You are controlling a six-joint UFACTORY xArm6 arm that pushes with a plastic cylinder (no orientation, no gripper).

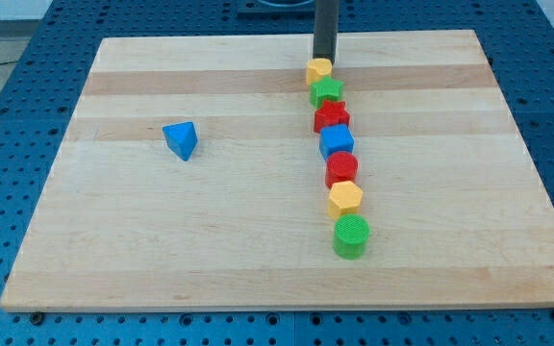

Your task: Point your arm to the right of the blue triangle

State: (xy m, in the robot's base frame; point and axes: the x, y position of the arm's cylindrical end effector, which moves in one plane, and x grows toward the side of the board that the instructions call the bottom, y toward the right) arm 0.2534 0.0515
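The blue triangle [181, 140] lies alone on the left half of the wooden board [162, 250]. My tip [324, 60] is the lower end of the dark rod at the view's top centre. It stands just above the yellow block [318, 69], touching or almost touching it, far to the right of the blue triangle and higher in the view.
A near-vertical line of blocks runs down the board right of centre: the yellow block, a green star [327, 91], a red star [332, 117], a blue cube [337, 142], a red cylinder [341, 169], a yellow hexagon [345, 199], a green cylinder [351, 235].
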